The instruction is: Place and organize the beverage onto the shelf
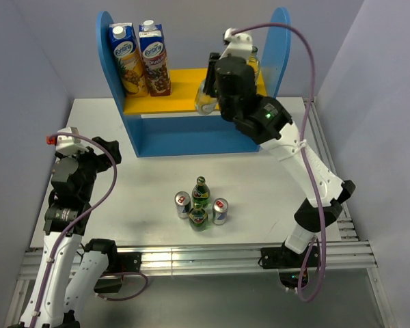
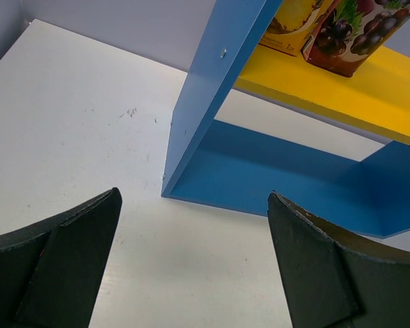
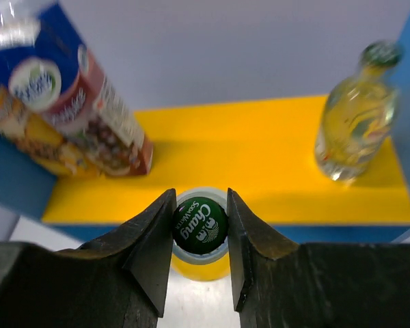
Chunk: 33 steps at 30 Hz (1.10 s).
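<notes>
1. The green cap (image 3: 200,225) between the right hand's fingers bears white print; the two juice cartons (image 3: 61,102), up and left of that hand, carry print too blurred to read surely
2. The right hand (image 3: 199,199) is closed tight on the cap of a clear yellowish bottle (image 3: 200,265), one finger on each side
3. That bottle is at the front edge of the shelf's (image 1: 106,48) yellow board (image 3: 260,157); whether it rests on the board I cannot tell
4. A second yellowish bottle (image 3: 355,130) stands upright on the board, ahead and right of the right hand
5. The left hand (image 2: 193,193) is spread wide and holds nothing; the shelf's lower left corner lies just ahead of it
6. Two green bottles (image 1: 201,191) and two cans (image 1: 183,203) cluster on the tabletop (image 1: 143,184), well apart from both hands
</notes>
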Tool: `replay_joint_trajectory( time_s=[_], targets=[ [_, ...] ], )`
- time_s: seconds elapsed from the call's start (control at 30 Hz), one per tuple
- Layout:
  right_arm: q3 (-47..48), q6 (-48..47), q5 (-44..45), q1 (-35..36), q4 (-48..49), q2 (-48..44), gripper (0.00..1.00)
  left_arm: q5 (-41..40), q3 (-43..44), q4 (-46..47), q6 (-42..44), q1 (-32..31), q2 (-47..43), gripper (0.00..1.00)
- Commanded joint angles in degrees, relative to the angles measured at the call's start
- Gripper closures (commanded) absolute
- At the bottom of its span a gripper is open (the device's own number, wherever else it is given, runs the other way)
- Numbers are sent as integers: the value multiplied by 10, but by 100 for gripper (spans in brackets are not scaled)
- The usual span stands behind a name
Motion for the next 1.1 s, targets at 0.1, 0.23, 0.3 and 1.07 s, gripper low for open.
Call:
replay_joint_trajectory(
  time_s=[0.1,0.23,0.3,1.07],
  targets=[
    [90,-44,15,-40,51,17,100,11,2,14,8,5,-1,5],
    [127,-50,1,-67,54,45,100,14,1,15,7,6,-1,6],
    [146,-52,-5,-79,61,59,100,15,1,14,7,6,0,6],
    [170,-115,-3,-148,157,152,100,24,-1,14,6,6,-2,6]
  ],
)
